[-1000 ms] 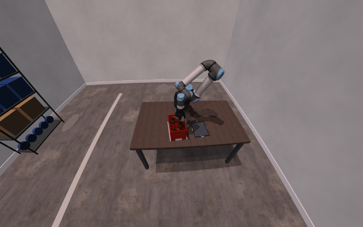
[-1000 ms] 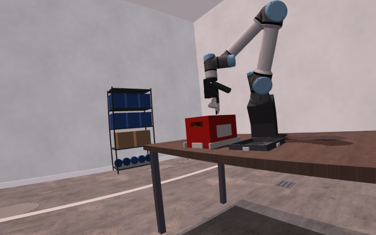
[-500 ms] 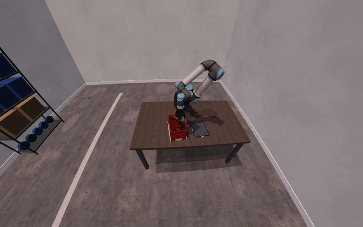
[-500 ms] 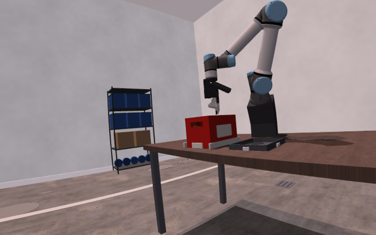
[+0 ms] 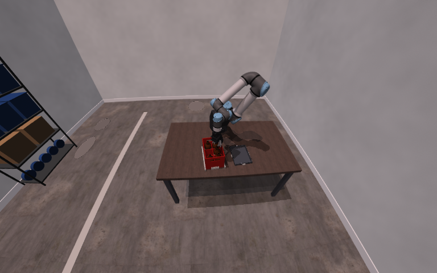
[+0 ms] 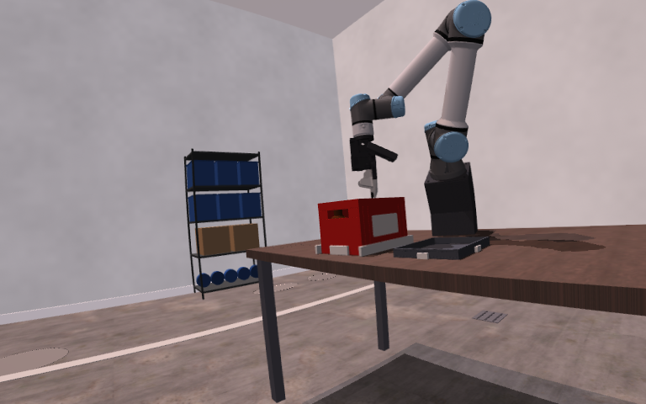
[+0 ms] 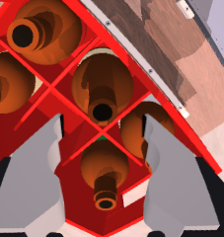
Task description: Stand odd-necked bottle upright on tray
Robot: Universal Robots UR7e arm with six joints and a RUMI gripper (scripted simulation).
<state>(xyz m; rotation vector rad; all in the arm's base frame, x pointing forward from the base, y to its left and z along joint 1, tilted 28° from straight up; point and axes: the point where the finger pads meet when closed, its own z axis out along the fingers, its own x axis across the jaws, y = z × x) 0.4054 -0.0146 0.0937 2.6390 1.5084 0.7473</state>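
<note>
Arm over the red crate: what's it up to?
The gripper hangs over the crate, jaws apart, with nothing held. Five brown bottles sit in the crate, one partly behind a finger in the wrist view. The job is to stand the one with the odd neck on the tray, which has no bottle on it. I can't tell which bottle that is.
</note>
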